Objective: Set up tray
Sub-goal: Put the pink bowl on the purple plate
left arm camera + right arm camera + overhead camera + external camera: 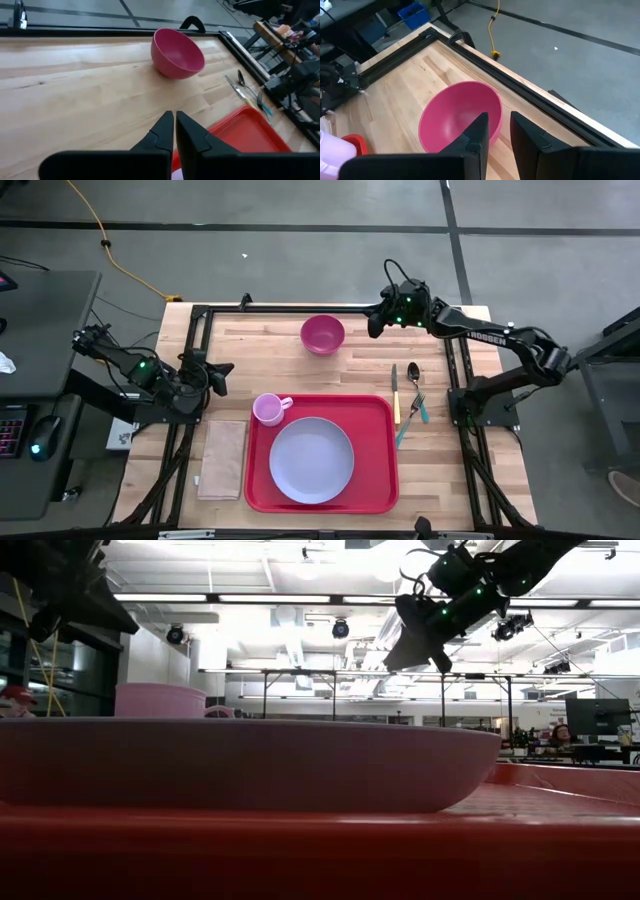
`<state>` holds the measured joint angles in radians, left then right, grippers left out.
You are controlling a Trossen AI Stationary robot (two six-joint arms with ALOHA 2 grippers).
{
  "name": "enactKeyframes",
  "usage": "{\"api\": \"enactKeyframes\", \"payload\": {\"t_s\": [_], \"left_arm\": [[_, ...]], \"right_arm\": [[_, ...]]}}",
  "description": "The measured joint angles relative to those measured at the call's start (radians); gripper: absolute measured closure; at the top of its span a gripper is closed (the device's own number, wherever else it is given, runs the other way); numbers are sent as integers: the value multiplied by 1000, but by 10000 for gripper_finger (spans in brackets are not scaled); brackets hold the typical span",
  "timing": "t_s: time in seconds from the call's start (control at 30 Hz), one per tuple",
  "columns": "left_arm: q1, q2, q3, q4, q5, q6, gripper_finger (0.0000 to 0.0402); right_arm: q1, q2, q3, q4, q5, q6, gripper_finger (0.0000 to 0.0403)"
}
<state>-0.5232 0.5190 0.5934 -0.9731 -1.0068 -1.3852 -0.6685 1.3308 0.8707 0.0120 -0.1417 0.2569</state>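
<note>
The red tray (380,480) lies at the table's near middle. A pale blue plate (311,460) lies flat on it, and a pink cup (268,409) stands upright at its far left corner. A magenta bowl (322,334) stands on the wood at the far middle. My right gripper (375,325) hovers just right of the bowl, open by a narrow gap, with nothing between its fingers (499,116). My left gripper (225,370) hangs shut and empty over the table's left side, left of the cup, and points toward the bowl (177,53).
A tan napkin (222,458) lies flat left of the tray. A knife (395,395), a spoon (413,375) and a teal-handled fork (415,415) lie on the wood right of the tray. A black frame (330,308) borders the table's far edge and sides.
</note>
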Motion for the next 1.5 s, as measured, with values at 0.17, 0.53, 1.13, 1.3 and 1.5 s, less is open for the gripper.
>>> {"api": "enactKeyframes", "payload": {"t_s": [0.17,0.53,1.13,1.3,1.5], "left_arm": [[0,0,0,21,3,-72,358],[-1,-97,0,179,131,338,358],[-1,-255,-186,529,312,706,357],[0,-338,-248,611,341,794,357],[0,-432,-339,743,424,935,357]], "right_arm": [[0,0,0,1,0,-3,346],[0,0,0,30,1,-4,346],[1,42,0,92,-43,40,346],[1,101,2,138,-50,91,346],[1,182,111,42,-46,77,346]]}}
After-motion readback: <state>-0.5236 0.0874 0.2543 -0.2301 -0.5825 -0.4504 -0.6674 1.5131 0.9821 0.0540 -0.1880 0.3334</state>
